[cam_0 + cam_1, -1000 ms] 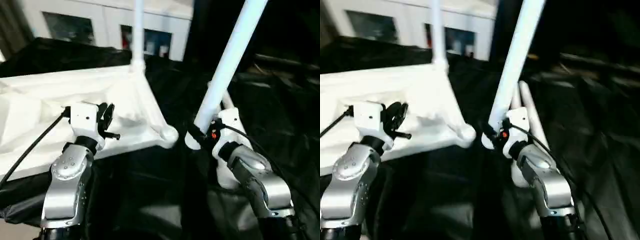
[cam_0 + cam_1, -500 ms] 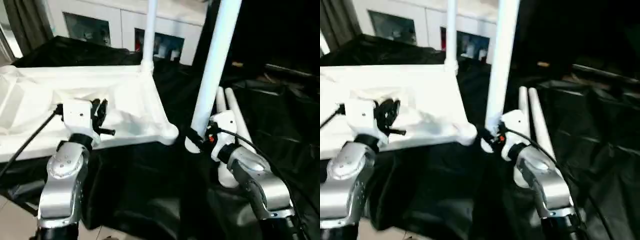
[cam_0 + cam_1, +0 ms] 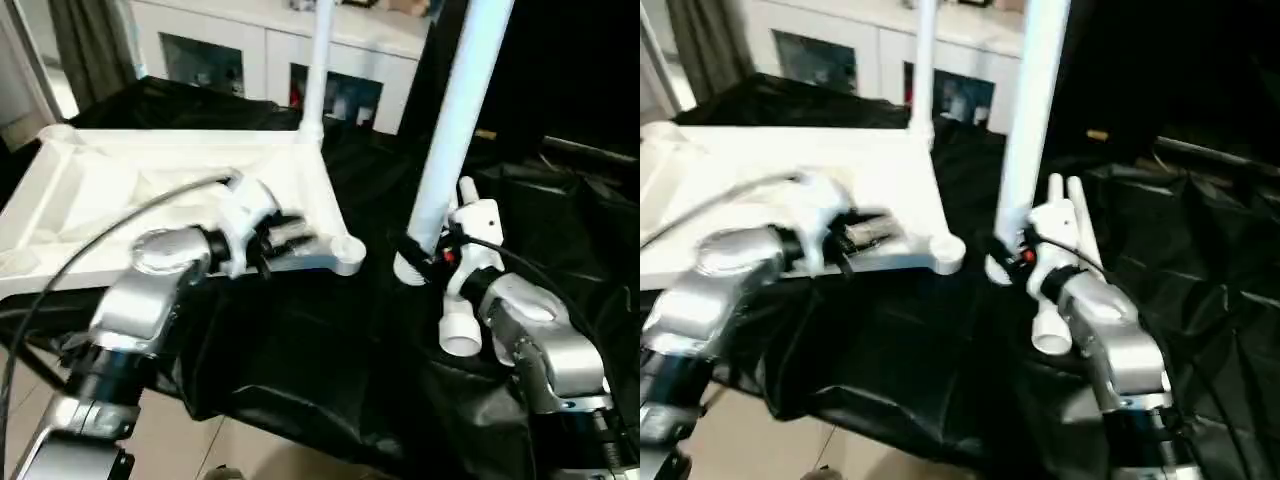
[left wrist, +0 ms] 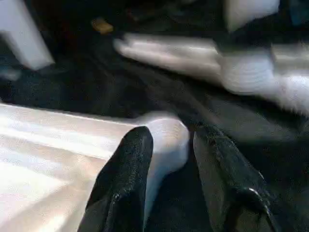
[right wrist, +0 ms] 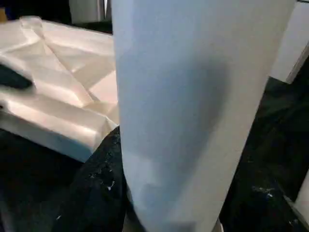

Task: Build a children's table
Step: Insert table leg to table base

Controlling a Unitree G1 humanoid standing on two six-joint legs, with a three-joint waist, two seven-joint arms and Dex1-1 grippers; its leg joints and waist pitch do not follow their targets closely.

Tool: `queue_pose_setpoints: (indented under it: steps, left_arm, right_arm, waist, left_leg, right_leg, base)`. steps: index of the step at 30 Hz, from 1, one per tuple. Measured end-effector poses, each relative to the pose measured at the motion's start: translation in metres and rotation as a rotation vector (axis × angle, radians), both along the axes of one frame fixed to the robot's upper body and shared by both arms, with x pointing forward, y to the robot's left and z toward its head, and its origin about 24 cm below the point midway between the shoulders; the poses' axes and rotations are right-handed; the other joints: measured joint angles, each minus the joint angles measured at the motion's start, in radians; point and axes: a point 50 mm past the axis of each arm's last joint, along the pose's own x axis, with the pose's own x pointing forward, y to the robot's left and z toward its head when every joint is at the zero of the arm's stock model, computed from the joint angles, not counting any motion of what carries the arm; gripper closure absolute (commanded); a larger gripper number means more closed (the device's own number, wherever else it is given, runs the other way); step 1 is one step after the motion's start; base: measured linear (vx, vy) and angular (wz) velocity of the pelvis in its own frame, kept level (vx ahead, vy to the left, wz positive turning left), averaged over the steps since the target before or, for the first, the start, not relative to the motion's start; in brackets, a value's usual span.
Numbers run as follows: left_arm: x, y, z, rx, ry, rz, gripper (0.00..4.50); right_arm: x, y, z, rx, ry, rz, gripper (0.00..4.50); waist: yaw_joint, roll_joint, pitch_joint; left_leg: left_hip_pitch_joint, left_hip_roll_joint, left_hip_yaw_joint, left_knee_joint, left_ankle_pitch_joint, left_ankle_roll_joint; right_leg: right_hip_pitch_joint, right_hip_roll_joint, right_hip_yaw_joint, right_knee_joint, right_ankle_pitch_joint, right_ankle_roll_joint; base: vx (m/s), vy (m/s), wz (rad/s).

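The children's table top lies upside down on black cloth, ribs upward. One white leg stands in its far corner socket. My left gripper reaches along the near edge, and its open black fingers point toward the near corner socket. My right gripper is shut on a second leg, held nearly upright. That leg's lower end hangs just right of the near corner socket, apart from it. In the right wrist view the leg stands close up, with the table top behind it.
Two more white legs lie side by side on the black cloth under my right forearm. A white cabinet with glass doors stands behind the table top. Pale floor shows below the cloth's front edge.
My left arm has swung right from over the table top's near edge toward the near corner socket, and its fingers have spread. The right gripper still holds the leg. The camera has shifted.
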Motion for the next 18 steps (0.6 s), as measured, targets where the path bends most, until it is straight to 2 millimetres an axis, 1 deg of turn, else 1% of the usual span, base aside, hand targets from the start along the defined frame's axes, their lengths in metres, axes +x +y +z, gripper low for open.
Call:
queue_pose_setpoints:
  steps: [1,2,4,5,7,8,10,11,12,13,15,17,18]
  left_arm:
    - [0.005,0.001,-0.005,0.054,0.027,-0.029,3.05]
    - [0.010,0.003,-0.007,0.089,0.049,-0.036,3.05]
    - [0.020,0.007,-0.005,0.141,0.045,-0.035,3.26]
    - [0.023,0.007,-0.004,0.157,0.036,-0.038,3.26]
    - [0.031,0.009,-0.003,0.202,0.032,-0.030,3.51]
    - [0.033,0.011,-0.002,0.216,0.032,-0.024,3.51]
    - [0.038,0.014,-0.006,0.237,0.056,0.003,3.64]
    - [0.039,0.016,-0.008,0.244,0.062,0.015,3.83]
    - [0.039,0.017,-0.011,0.245,0.070,0.020,3.83]
    - [0.040,0.017,-0.014,0.219,0.083,0.034,3.96]
    - [0.042,0.014,-0.017,0.159,0.092,0.073,4.00]
    - [0.049,0.008,-0.017,-0.001,0.049,0.190,4.14]
    - [0.053,0.005,-0.013,-0.057,0.026,0.235,4.29]
  right_arm:
    - [0.000,-0.002,0.001,-0.007,-0.004,0.005,2.57]
    - [0.000,-0.003,0.001,-0.011,-0.005,0.009,2.57]
    - [0.000,-0.003,0.001,-0.012,-0.007,0.015,2.57]
    - [0.000,-0.003,0.001,-0.013,-0.008,0.015,2.57]
    - [0.000,-0.002,0.002,-0.013,-0.009,0.023,2.57]
    - [0.000,-0.002,0.001,-0.013,-0.009,0.027,2.57]
    - [-0.003,-0.003,0.001,-0.021,-0.008,0.039,2.57]
    - [-0.004,-0.003,0.001,-0.022,-0.009,0.041,2.57]
    - [-0.004,-0.004,0.001,-0.024,-0.008,0.040,2.57]
    - [-0.005,-0.006,-0.001,-0.028,-0.003,0.036,2.57]
    - [-0.006,-0.006,-0.003,-0.026,0.004,0.034,2.57]
    - [-0.007,-0.006,-0.004,-0.025,0.006,0.031,2.57]
    - [-0.007,-0.005,-0.004,-0.022,0.006,0.032,2.57]
  waist:
    - [0.000,0.001,0.000]
    - [0.000,0.001,0.000]
    - [0.000,0.002,0.001]
    - [0.001,0.004,0.002]
    - [0.001,0.007,0.004]
    - [0.001,0.008,0.004]
    - [0.002,0.010,0.005]
    - [0.002,0.011,0.006]
    - [0.002,0.012,0.006]
    - [0.003,0.012,0.007]
    - [0.004,0.013,0.007]
    - [0.008,0.015,0.009]
    - [0.010,0.014,0.010]
  left_leg:
    - [-0.001,0.000,0.000,-0.003,0.004,0.000]
    - [-0.001,0.000,0.000,-0.007,0.009,0.002]
    - [-0.002,0.000,0.000,-0.013,0.011,0.000]
    - [-0.003,0.000,0.000,-0.014,0.011,0.000]
    - [-0.006,0.000,0.000,-0.014,0.012,0.000]
    - [-0.008,0.000,0.000,-0.014,0.012,0.000]
    - [-0.010,0.000,0.000,-0.014,0.012,0.001]
    - [-0.011,0.000,0.000,-0.014,0.012,0.001]
    - [-0.011,0.000,0.000,-0.014,0.012,0.001]
    - [-0.011,0.000,0.000,-0.014,0.012,0.001]
    - [-0.011,0.000,0.000,-0.014,0.011,0.000]
    - [-0.012,0.000,0.000,-0.013,0.011,0.000]
    - [-0.012,0.000,0.000,-0.013,0.012,0.001]
  right_leg:
    - [0.000,0.000,-0.001,-0.002,0.001,0.000]
    - [-0.001,0.001,-0.001,-0.004,0.001,-0.001]
    - [-0.001,0.002,-0.002,-0.011,0.003,-0.001]
    - [-0.001,0.002,-0.003,-0.013,0.004,-0.001]
    - [-0.002,0.002,-0.003,-0.015,0.003,-0.001]
    - [-0.003,0.002,-0.003,-0.016,0.003,-0.001]
    - [-0.003,0.002,-0.003,-0.018,0.004,-0.001]
    - [-0.003,0.001,-0.003,-0.019,0.004,-0.001]
    - [-0.003,0.001,-0.003,-0.019,0.004,-0.001]
    - [-0.003,0.001,-0.003,-0.020,0.004,-0.001]
    - [-0.003,0.001,-0.003,-0.020,0.004,-0.001]
    - [-0.003,0.000,-0.003,-0.019,0.005,-0.001]
    - [-0.003,0.000,-0.004,-0.019,0.005,-0.001]
  base:
    - [0.000,0.000,0.00]
    - [0.000,0.000,0.00]
    - [0.000,0.000,0.00]
    - [0.000,0.000,0.00]
    - [0.000,0.000,0.00]
    - [0.000,0.000,0.00]
    - [0.000,0.000,0.00]
    - [0.000,0.000,0.00]
    - [0.000,0.000,0.00]
    - [0.000,0.000,0.00]
    - [0.000,0.000,0.00]
    - [0.000,0.000,0.00]
    - [0.000,0.000,0.00]
